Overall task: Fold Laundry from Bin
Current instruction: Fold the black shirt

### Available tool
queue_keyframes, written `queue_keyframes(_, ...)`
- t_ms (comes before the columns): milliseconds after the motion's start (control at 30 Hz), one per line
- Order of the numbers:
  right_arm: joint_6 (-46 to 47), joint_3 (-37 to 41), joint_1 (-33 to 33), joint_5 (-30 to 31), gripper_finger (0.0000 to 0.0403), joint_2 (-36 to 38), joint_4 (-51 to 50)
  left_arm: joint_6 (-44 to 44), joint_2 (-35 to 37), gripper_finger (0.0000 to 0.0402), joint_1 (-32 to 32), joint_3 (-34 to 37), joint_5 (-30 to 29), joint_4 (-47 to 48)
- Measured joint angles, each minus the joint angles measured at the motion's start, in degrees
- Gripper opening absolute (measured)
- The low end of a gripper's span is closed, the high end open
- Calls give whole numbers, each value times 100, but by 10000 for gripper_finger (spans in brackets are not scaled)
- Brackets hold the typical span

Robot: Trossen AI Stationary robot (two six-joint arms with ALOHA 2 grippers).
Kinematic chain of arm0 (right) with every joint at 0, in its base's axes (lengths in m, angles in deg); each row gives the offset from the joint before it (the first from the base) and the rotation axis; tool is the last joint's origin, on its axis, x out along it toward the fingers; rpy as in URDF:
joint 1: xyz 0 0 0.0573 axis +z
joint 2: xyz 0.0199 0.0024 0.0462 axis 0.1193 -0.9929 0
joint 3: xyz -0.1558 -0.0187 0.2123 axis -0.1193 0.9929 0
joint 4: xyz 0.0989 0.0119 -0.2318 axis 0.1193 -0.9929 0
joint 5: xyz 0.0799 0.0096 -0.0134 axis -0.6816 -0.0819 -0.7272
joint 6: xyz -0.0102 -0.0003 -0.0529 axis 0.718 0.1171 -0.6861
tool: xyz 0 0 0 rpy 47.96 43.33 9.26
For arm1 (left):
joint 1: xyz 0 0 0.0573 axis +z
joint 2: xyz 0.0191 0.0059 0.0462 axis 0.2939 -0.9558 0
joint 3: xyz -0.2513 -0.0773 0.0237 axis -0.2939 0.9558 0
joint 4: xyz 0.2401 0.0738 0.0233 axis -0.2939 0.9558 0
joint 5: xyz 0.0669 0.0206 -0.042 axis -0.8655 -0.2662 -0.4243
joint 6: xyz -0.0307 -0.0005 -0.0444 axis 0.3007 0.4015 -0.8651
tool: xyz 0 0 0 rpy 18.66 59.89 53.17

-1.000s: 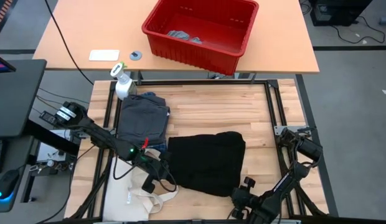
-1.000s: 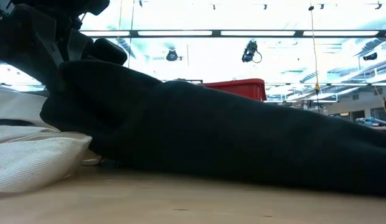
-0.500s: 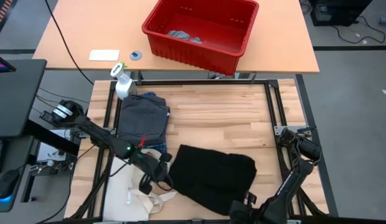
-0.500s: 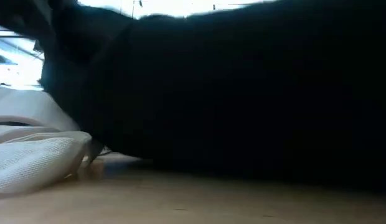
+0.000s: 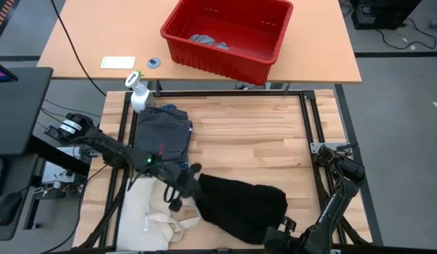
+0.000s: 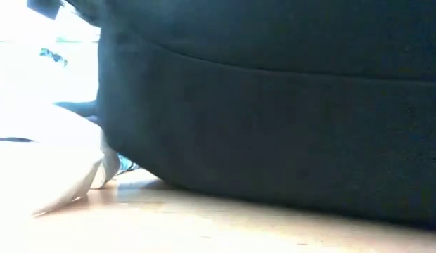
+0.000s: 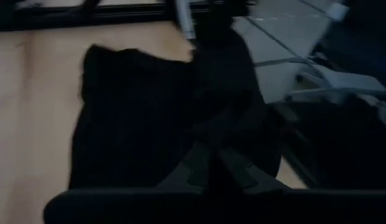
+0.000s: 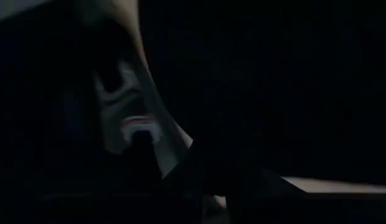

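Bin point(image 5: 229, 39) on far desk, grey bits inside | black piece point(image 5: 243, 206) near front edge, blocks low cam | L gripper point(image 5: 192, 185) clenched on its left edge | R gripper point(image 5: 283, 226) at its front-right corner, grip: can't tell | grey stack point(image 5: 162, 134), spray bottle point(image 5: 138, 93), tote point(image 5: 151, 220) on left | no readable writing

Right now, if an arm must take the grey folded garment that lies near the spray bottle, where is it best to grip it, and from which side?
Probably the grey folded garment is best pinched at its free right edge, coming from the open wood on the right. The spray bottle stands at its far left corner.
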Motion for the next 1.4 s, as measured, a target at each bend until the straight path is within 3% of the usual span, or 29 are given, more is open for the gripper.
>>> queue_keyframes(133,525,-1,0,-239,43,0,-568,-27,0,14,327,0,-27,47)
queue_keyframes(367,1038,74,2,-3,43,2,-1190,49,0,14,803,0,-36,146)
queue_keyframes(600,1445,530,-18,-341,43,2,-1232,98,-130,14,1351,0,-145,394)
queue_keyframes(1000,1977,1129,-20,-581,45,2,-1149,424,-1024,14,2072,-5,-121,116)
queue_keyframes(1167,1846,1420,-22,-632,72,2,-759,513,-1434,16,2177,-7,-125,5)
queue_keyframes(1267,1843,1587,-10,-805,105,2,-502,685,-1691,40,2182,-2,-204,-188)
queue_keyframes(1400,1877,1752,-13,-1198,148,0,-407,1092,-1818,115,2149,-2,-275,-426)
